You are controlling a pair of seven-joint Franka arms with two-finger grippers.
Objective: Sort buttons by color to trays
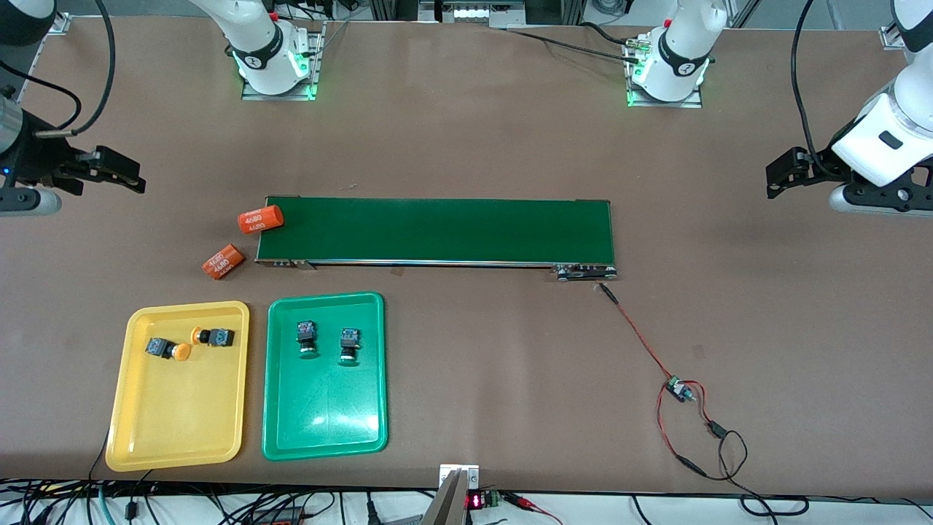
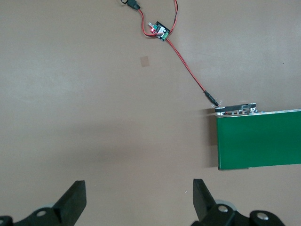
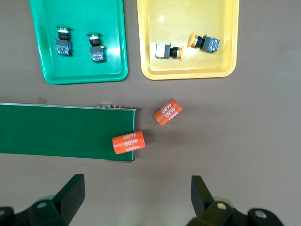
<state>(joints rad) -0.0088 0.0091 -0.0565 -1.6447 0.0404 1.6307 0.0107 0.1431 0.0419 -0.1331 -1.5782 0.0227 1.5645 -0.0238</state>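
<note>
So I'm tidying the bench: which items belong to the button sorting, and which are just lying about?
Job:
- two yellow buttons in yellow tray
- two green buttons in green tray

Lying about:
- conveyor belt
- two orange cylinders
- wired circuit board

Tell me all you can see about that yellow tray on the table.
The yellow tray is a shallow rectangle of glossy plastic with rounded corners and a raised rim. It lies flat on the brown table, beside the green tray but apart from it, toward the right arm's end. Two yellow-orange buttons lie on their sides in the part of it farther from the front camera. No gripper touches it.
</note>
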